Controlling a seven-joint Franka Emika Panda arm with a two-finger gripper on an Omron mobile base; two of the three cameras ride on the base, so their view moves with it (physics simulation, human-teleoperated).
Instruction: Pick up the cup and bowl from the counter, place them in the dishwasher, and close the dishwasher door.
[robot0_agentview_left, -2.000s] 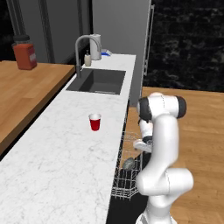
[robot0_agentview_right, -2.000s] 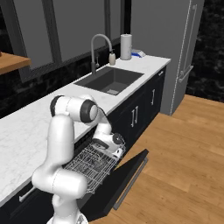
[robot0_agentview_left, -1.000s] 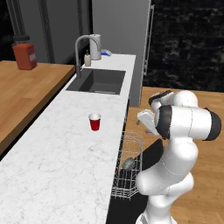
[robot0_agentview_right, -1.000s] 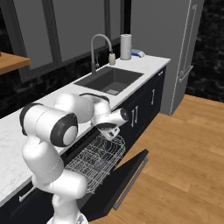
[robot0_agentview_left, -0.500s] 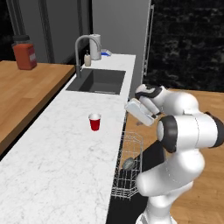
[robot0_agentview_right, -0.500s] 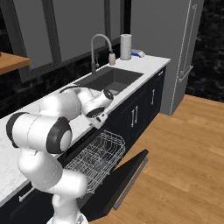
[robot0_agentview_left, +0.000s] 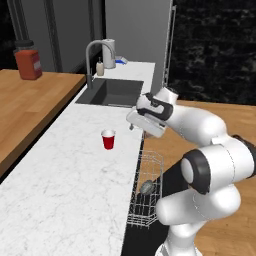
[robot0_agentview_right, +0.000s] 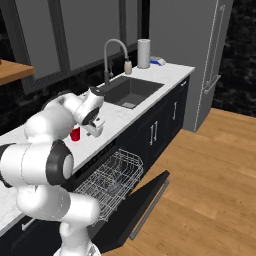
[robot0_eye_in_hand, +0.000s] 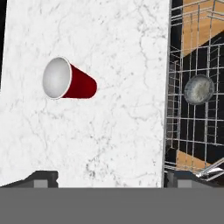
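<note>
Currently the gripper (robot0_agentview_left: 134, 121) hangs above the counter (robot0_agentview_left: 70, 185) at its front edge, over the strip between the cup and the pulled-out rack, and its fingers are spread wide with nothing between them; in the hand view the two fingertips (robot0_eye_in_hand: 41, 178) stand far apart, one over the marble and one past the counter's edge. The cup (robot0_agentview_left: 108, 139) stands upright on the counter, a little in from the front edge and on the near side of the sink (robot0_agentview_left: 111, 92), apart from the gripper. The bowl (robot0_agentview_left: 147, 187) lies in the white wire rack (robot0_agentview_left: 150, 170) of the dishwasher (robot0_agentview_right: 107, 187), just below the counter's front edge. The dishwasher door (robot0_agentview_right: 145, 202) is dropped open, sloping down toward the wooden floor (robot0_agentview_right: 215, 165).
</note>
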